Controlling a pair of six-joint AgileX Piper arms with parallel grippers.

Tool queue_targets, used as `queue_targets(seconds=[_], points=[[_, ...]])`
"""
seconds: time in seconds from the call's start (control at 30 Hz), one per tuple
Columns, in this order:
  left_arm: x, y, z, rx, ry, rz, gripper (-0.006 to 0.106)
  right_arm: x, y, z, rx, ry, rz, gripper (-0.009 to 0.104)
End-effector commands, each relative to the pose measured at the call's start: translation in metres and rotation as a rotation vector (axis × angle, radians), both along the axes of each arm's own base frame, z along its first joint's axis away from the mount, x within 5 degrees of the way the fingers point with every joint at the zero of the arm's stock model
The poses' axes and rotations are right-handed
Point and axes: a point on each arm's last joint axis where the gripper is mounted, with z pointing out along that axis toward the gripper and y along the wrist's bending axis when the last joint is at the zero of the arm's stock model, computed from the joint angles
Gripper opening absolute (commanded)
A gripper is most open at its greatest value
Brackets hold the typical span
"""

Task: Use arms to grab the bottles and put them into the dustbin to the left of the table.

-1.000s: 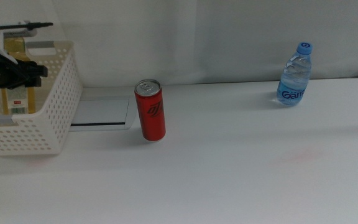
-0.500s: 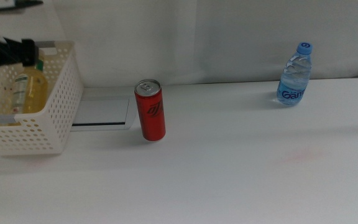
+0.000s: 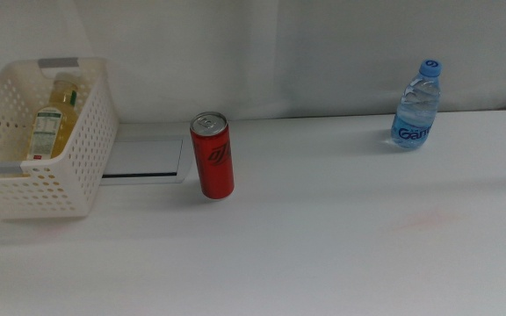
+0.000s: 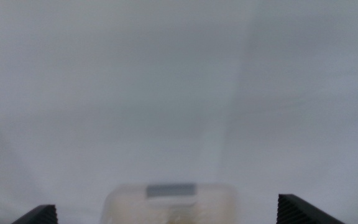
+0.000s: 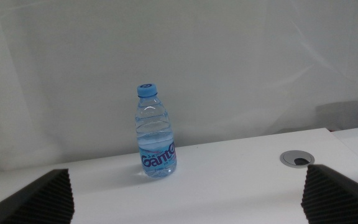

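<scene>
The yellow-juice bottle (image 3: 53, 118) lies tilted inside the white dustbin (image 3: 77, 167) at the table's left end. A slim red can (image 3: 212, 155) stands upright near the middle of the table. At the far right stands the blue-capped water bottle (image 3: 416, 105), seen again in the right wrist view (image 5: 155, 134). Neither arm shows in the middle view. My left gripper (image 4: 166, 210) is open and empty, high above the blurred dustbin (image 4: 169, 198). Open and empty too, my right gripper (image 5: 185, 177) faces the water bottle from some distance.
A flat grey panel (image 3: 143, 158) is set into the tabletop between the dustbin and the can. A round cable hole (image 5: 297, 158) sits in the table to the right of the water bottle. A white wall runs behind the table.
The left gripper, which held the juice bottle over the dustbin, let it go and rose out of the middle view. The bottle now rests in the dustbin.
</scene>
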Motion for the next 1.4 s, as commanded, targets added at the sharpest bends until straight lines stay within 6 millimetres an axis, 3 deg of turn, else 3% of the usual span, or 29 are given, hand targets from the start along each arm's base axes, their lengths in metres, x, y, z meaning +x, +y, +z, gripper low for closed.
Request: queue_targets(seconds=[0.0, 0.2, 0.33, 0.4, 0.57, 0.73, 0.9, 1.0, 1.17, 1.37], points=[[-0.019, -0.016, 0.015, 0.005, -0.047, -0.043, 0.092, 0.000, 0.000, -0.001, -0.008, -0.004, -0.005, 0.103], [-0.069, -0.056, 0.025, 0.015, -0.179, -0.137, 0.092, 0.000, 0.000, -0.001, -0.008, -0.004, -0.005, 0.103], [-0.116, -0.078, 0.012, 0.010, -0.218, -0.208, 0.092, 0.000, 0.000, -0.001, -0.008, -0.004, -0.005, 0.103], [-0.152, -0.084, -0.018, 0.009, -0.236, -0.235, 0.092, 0.000, 0.000, -0.001, -0.008, -0.007, -0.005, 0.103], [-0.190, -0.086, -0.068, 0.003, -0.262, -0.255, 0.092, 0.000, 0.000, -0.001, -0.008, -0.007, -0.005, 0.103], [-0.221, -0.089, -0.132, 0.004, -0.262, -0.297, 0.092, 0.000, 0.000, -0.001, -0.008, -0.007, -0.005, 0.103], [-0.233, -0.096, -0.162, -0.053, -0.412, -0.335, 0.092, 0.000, 0.000, -0.001, -0.008, -0.007, -0.005, 0.103], [-0.231, -0.108, -0.184, -0.082, -0.318, -0.412, 0.092, 0.000, 0.000, -0.001, -0.008, -0.007, -0.005, 0.103], [-0.215, -0.121, -0.206, -0.085, -0.193, -0.437, 0.089, 0.000, 0.000, -0.001, -0.008, -0.007, -0.005, 0.103], [-0.188, -0.129, -0.227, -0.085, -0.197, -0.389, 0.086, 0.000, 0.000, -0.001, -0.008, -0.007, -0.005, 0.103]])
